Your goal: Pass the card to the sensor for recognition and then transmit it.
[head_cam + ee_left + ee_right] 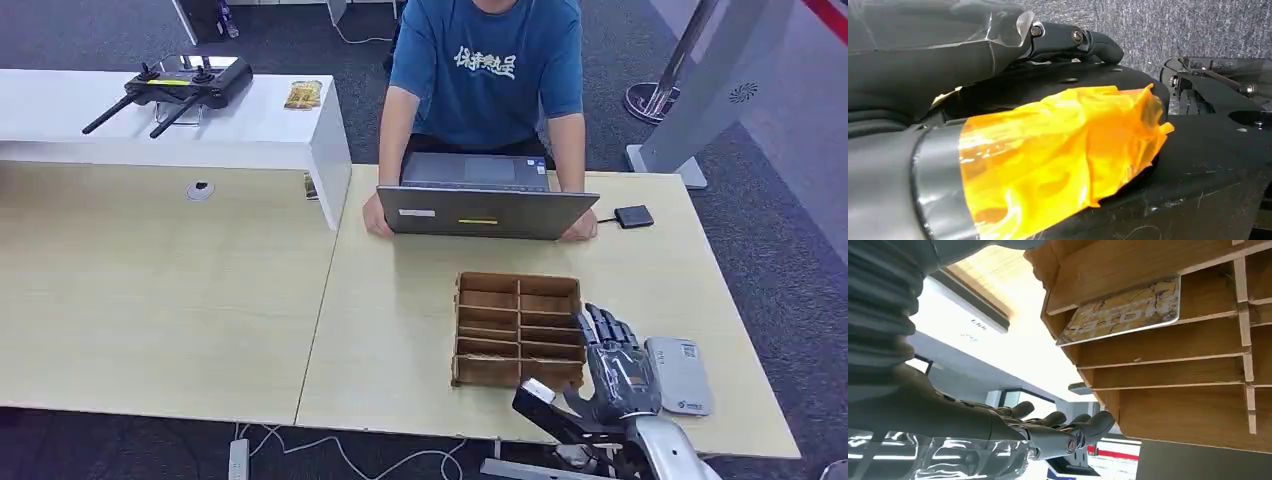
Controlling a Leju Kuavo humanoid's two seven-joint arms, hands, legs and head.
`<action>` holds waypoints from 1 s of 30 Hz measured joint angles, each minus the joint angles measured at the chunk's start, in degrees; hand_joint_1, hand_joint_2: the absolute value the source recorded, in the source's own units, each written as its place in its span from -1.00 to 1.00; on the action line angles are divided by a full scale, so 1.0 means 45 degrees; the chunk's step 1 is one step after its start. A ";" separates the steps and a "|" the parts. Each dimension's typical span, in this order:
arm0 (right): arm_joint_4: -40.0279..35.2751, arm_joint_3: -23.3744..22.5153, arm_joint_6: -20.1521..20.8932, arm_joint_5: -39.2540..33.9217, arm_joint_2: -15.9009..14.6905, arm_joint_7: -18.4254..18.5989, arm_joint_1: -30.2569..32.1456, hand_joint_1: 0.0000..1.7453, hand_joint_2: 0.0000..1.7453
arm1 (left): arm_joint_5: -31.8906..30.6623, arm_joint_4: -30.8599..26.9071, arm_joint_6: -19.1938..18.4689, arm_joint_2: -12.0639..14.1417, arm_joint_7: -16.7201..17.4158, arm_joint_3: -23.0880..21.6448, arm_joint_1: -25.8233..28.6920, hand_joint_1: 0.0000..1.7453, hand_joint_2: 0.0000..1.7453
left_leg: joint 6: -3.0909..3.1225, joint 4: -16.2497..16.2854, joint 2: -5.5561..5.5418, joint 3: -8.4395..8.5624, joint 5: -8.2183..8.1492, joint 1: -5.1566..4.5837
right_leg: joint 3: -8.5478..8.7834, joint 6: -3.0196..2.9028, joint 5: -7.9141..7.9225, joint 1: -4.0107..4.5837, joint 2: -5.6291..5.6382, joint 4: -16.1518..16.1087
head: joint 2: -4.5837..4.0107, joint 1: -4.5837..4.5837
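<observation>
- The card (1125,310) sits in a slot of the wooden box (518,328).
- Right hand (615,365) is spread, empty, beside the box.
- Next, I think: pinch the card, carry it to the sensor (679,375).
- Left hand: cannot tell.

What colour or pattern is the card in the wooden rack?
The card is tan and whitish, marbled with dark veins; best in the right wrist view.

Office or lab space, grey carpet (790,260), pale wooden desks (150,290), person (487,70) at a laptop (487,210), white counter (250,125)
</observation>
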 joint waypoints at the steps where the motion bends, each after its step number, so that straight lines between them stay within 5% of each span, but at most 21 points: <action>1: 0.0004 0.0005 0.0000 -0.0009 0.0010 0.0000 -0.0007 -1.00 1.00 | -0.0005 0.0000 -0.0005 0.0000 0.0000 0.0000 0.0000 -1.00 -1.00 | 0.0000 0.0000 0.0000 0.0000 0.0000 0.0000 | 0.0000 0.0000 0.0000 0.0000 0.0000 0.0001 | 0.0000 0.0000; 12: 0.0345 0.0456 0.0024 -0.0403 0.0568 -0.0228 -0.0624 -1.00 1.00 | -0.0126 0.0000 -0.0087 0.0029 0.0000 0.0121 -0.0014 -1.00 -1.00 | -0.0001 0.0000 -0.0001 0.0002 0.0002 0.0001 | 0.0001 0.0000 0.0000 0.0001 -0.0001 0.0002 | -0.0005 0.0000; 30: 0.0442 0.0520 -0.0223 -0.0262 0.0583 0.0238 -0.0394 -1.00 1.00 | -0.0243 0.0000 -0.0097 0.0029 -0.0015 0.0267 -0.0017 -1.00 -1.00 | 0.0000 0.0000 0.0000 0.0003 0.0002 0.0001 | -0.0001 0.0000 0.0000 0.0001 0.0000 0.0000 | -0.0005 0.0000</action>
